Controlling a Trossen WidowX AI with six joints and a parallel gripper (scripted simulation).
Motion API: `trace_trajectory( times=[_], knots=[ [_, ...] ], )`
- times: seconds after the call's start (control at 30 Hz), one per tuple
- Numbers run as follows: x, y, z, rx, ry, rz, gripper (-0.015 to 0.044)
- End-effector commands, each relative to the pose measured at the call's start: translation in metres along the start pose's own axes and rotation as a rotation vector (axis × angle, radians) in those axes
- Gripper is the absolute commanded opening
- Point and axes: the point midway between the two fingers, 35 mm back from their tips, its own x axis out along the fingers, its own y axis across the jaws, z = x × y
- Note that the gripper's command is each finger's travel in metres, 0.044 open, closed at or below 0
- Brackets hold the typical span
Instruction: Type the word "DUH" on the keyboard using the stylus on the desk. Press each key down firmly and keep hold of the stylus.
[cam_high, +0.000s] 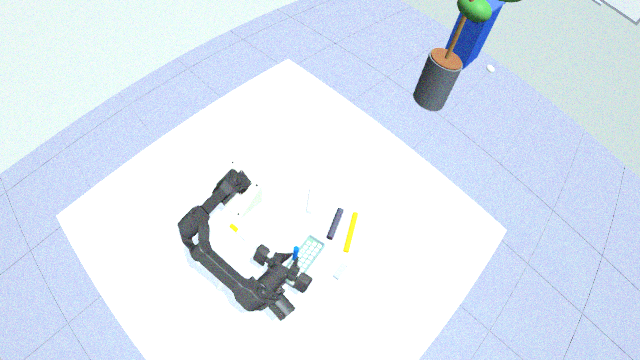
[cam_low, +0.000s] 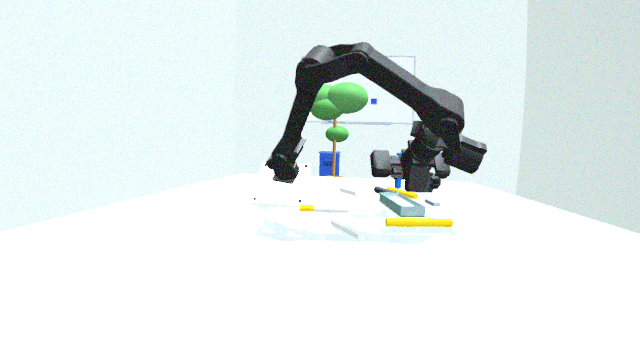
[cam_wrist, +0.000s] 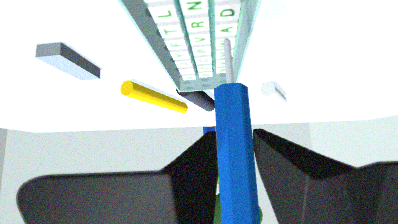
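The stylus has a blue body (cam_high: 295, 253) (cam_low: 398, 183) (cam_wrist: 235, 165) and a thin grey tip (cam_wrist: 229, 62). My gripper (cam_wrist: 234, 138) is shut on the blue body and holds the stylus over the keyboard, tip down. The pale teal keyboard (cam_low: 412, 212) (cam_wrist: 152, 37) has white keys with green letters. In the wrist view the tip's end appears just beyond the A key (cam_wrist: 227, 30), in the same row as the D key (cam_wrist: 227, 13). Whether the tip touches a key cannot be told.
A yellow stick (cam_high: 351, 232) (cam_wrist: 154, 96) and a dark stick (cam_high: 335, 223) (cam_wrist: 200, 100) lie beyond the keyboard. A grey block (cam_high: 340, 271) (cam_low: 432, 202) (cam_wrist: 67, 61) lies beside it. Another yellow stick (cam_low: 419, 222) and a white block (cam_low: 348, 229) lie nearer the exterior camera.
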Motion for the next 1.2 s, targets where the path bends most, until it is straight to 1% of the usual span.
trace_trajectory(
  times=[0.0, 1.17],
  knots=[
    [-0.001, 0.000, 0.000, -0.003, -0.003, 0.000, 0.0081],
    [0.005, -0.002, 0.010, -0.003, -0.003, 0.000, 0.0081]
  ],
)
